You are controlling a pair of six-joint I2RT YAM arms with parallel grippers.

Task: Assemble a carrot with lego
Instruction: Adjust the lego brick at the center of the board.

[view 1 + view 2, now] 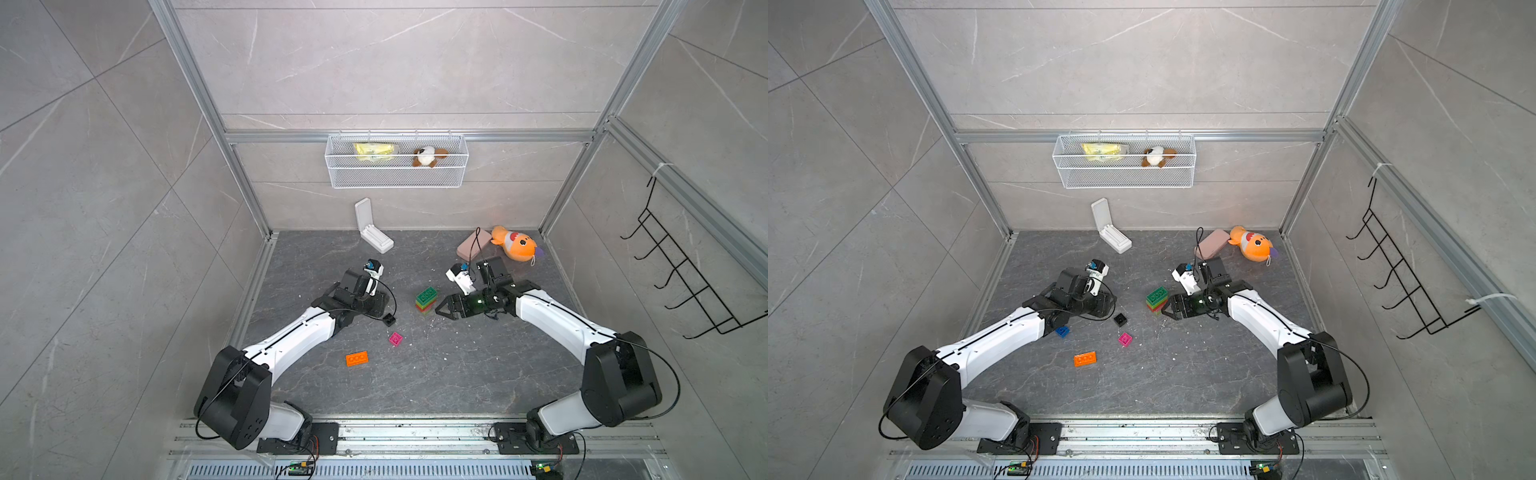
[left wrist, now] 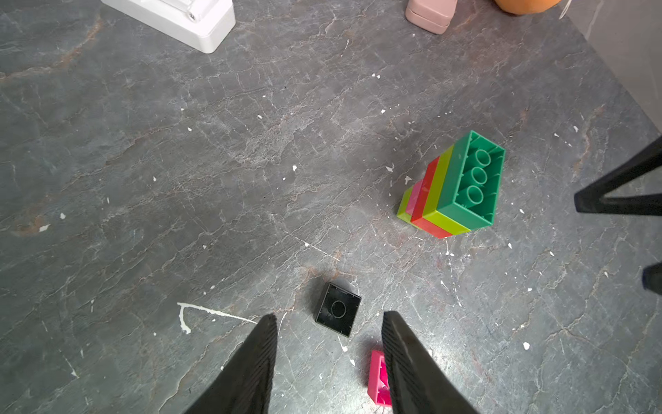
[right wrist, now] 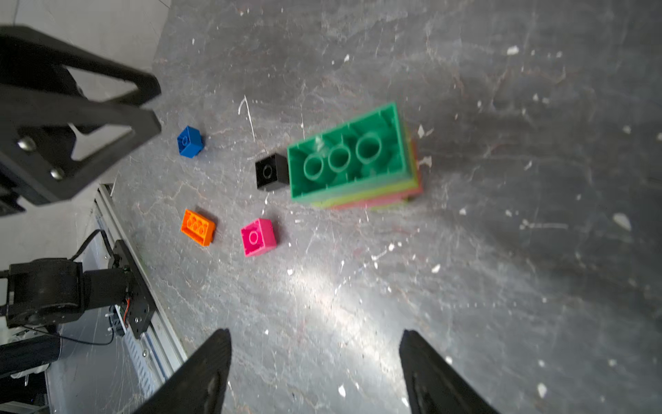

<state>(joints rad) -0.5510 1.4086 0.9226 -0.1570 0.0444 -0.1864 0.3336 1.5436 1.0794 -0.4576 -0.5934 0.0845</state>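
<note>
The carrot (image 1: 427,300) (image 1: 1157,300) is a short tapering stack on the dark floor. Its dark green brick (image 2: 465,186) (image 3: 351,161) is on top with the hollow side up, above lime, red, pink and lime layers. My right gripper (image 1: 438,309) (image 3: 315,333) is open and empty just right of the stack. My left gripper (image 2: 329,315) is open and empty, its tips beside a loose black lego brick (image 1: 388,319) (image 2: 337,310). Other loose lego are a pink brick (image 1: 395,338) (image 3: 258,236), an orange brick (image 1: 357,358) (image 3: 197,227) and a blue brick (image 1: 1062,331) (image 3: 190,141).
A white hinged case (image 1: 374,232) stands open at the back wall. A pink oblong case (image 1: 473,245) and an orange plush fish (image 1: 515,245) lie back right. A wire basket (image 1: 397,178) hangs on the rear wall and a black hook rack (image 1: 685,286) on the right wall.
</note>
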